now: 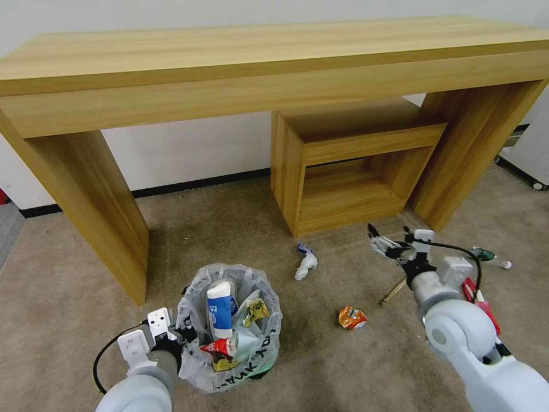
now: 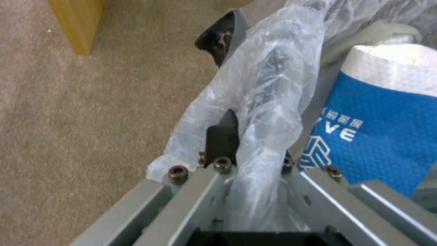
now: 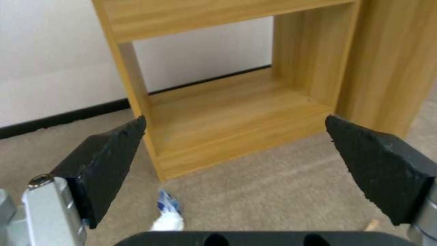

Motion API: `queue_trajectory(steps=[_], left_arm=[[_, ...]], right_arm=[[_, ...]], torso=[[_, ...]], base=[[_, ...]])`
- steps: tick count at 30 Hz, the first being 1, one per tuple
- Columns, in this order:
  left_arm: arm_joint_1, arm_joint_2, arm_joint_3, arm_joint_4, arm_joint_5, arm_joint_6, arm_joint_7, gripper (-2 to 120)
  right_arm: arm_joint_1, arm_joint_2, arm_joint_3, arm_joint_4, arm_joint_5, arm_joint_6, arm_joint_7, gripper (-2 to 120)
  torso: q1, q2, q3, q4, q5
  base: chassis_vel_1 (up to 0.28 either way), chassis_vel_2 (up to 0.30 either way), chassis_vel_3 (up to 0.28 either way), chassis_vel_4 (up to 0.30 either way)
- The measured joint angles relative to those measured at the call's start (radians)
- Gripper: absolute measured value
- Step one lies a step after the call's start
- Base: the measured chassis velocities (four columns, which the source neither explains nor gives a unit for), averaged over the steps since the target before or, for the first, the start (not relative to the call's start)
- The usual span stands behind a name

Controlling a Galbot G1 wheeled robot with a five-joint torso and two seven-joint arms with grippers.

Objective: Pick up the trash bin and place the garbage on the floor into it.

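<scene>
- My left gripper (image 1: 182, 335) has its fingers clamped on the bagged rim of the trash bin (image 1: 231, 329), at the bin's nine o'clock side; the left wrist view shows the crinkled liner (image 2: 268, 102) bunched between the fingers (image 2: 222, 136), so I judge the plastic could slip and let the bin tip or drop.
- The bin already looks crowded: a blue-white carton (image 1: 220, 309) stands upright in it beside a red wrapper (image 1: 217, 347); I'd say a careless swing could spill these back onto the floor (image 1: 320, 366).
- My right gripper (image 1: 390, 243) hangs with fingers spread wide and holding nothing, out in front of the small wooden shelf unit (image 1: 343, 171); a hurried reach could knock that unit.
- A white crumpled piece with a blue end (image 1: 306, 263) lies on the carpet at about nine o'clock from the right fingers, well apart; in the right wrist view it sits low between the two pads (image 3: 109, 160).
- The crushed orange can (image 1: 351, 317) lies at about seven o'clock from those fingers, a wooden stick (image 1: 393, 292) just under the wrist, and a green-labelled bottle (image 1: 490, 257) at three o'clock; the bin is far off at eight o'clock.
</scene>
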Motion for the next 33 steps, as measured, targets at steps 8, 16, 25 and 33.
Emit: queue_trajectory(steps=[8, 16, 25, 33], left_arm=[[-0.016, 0.004, 0.027, 0.009, 0.0, 0.002, 0.001, 1], [-0.023, 0.022, 0.019, 0.018, -0.018, -0.014, 0.001, 1], [-0.017, 0.01, 0.011, 0.026, -0.013, -0.013, 0.004, 1], [-0.009, 0.003, 0.006, 0.03, -0.006, -0.013, 0.005, 1]], right_arm=[[-0.064, 0.073, 0.02, 0.018, -0.057, 0.059, -0.024, 100], [-0.066, 0.087, 0.016, -0.019, -0.066, 0.124, -0.04, 100], [-0.029, 0.093, -0.01, -0.027, -0.01, 0.088, -0.038, 100], [-0.023, 0.112, -0.042, -0.05, 0.008, 0.126, -0.058, 100]], torso=[[0.0, 0.0, 0.0, 0.0, -0.0001], [0.0, 0.0, 0.0, 0.0001, -0.0001], [0.0, 0.0, 0.0, 0.0001, 0.0], [0.0, 0.0, 0.0, 0.0001, 0.0]], base=[[0.0, 0.0, 0.0, 0.0], [0.0, 0.0, 0.0, 0.0], [0.0, 0.0, 0.0, 0.0], [0.0, 0.0, 0.0, 0.0]])
